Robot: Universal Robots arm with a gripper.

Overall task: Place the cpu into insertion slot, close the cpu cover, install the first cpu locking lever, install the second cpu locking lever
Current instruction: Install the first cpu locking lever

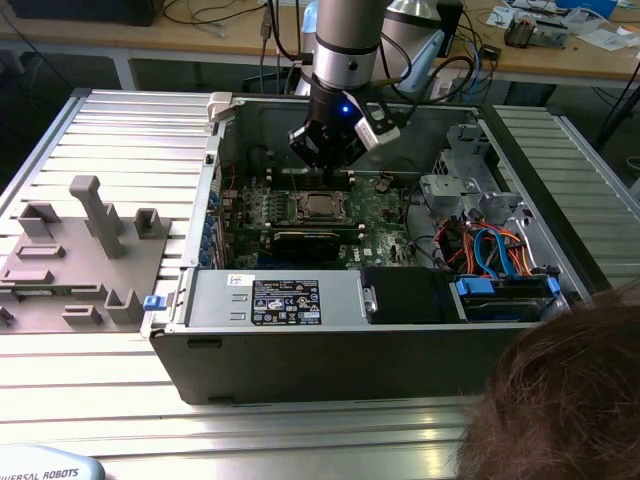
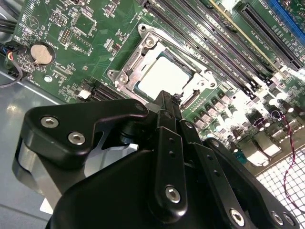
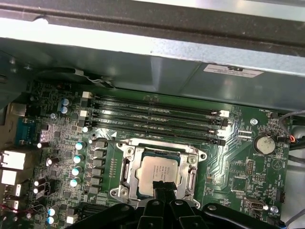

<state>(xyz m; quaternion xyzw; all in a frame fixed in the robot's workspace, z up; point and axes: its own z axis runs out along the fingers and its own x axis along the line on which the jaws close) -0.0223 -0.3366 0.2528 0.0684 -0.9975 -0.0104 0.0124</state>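
Now — cpu [image 3: 152, 171] lies in window of lowered cpu cover [image 3: 159, 149] | gripper [image 3: 162, 186] narrow, empty, just above it

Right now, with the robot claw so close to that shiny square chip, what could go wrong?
Two things, maybe. The gripper hangs over the edge of the cpu cover, right by the cpu. If it comes down off-target, it could scratch the cpu's metal top or bend the thin cover. Also, small capacitors stand on the green board close beside the cover, so a sideways slip might knock one.
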